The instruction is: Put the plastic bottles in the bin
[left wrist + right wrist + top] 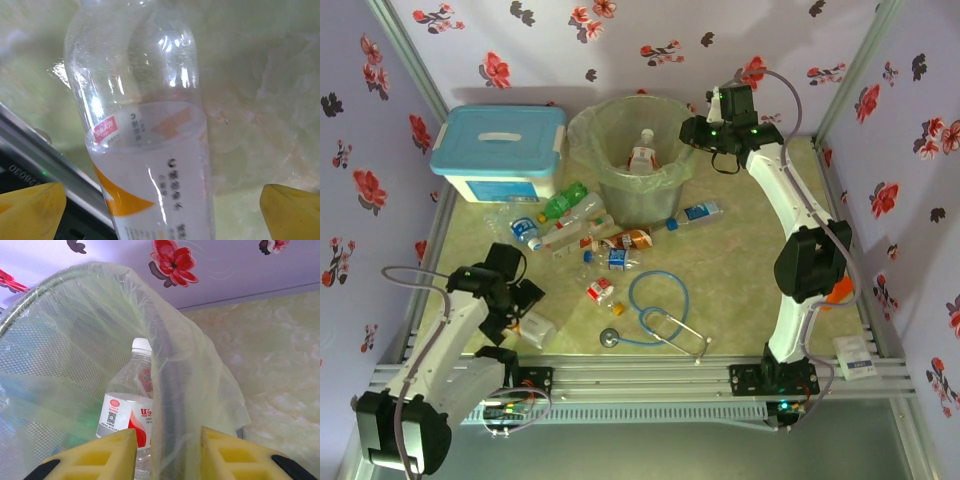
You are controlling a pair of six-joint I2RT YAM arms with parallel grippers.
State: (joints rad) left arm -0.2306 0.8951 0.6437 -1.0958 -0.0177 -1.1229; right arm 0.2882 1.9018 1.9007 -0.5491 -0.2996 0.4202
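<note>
Seeing left tool (pixel 161 210) wide open at near-left of counter (pixel 260 100), straddling a clear bottle (pixel 145 140) lying on the surface; yellow fingertips (pixel 30 210) well off to either side, not touching it. Reading that bottle's label as white with orange swooshes, a small red tag and black East Asian characters; can't make out the words. Finding right tool (pixel 168 455) at right rim of the bin (pixel 638 200), part open just over rim plus clear bag liner (pixel 190 365), not gripping them. Bin upright at back centre, just right of white box (pixel 500 150) with light-blue lid. Inside bin: one white-capped bottle (pixel 125 405), roughly upright, red-and-white label with a QR code and red lettering half hidden by the liner, not legible. Out on the counter in front of bin: loose cluster of bottles (pixel 575 228), including green bottle (pixel 563 200) near the box, blue-labelled bottle (pixel 695 214) just right of bin base, orange-brown bottle (pixel 632 240) in the middle, several clear ones with blue caps; print too small to read from above. Small bottle (pixel 601 290) with red-orange label apart from the cluster, nearer the arms, just beside blue-tubed stethoscope (pixel 655 318). Brand names: can't tell on any of them.
</note>
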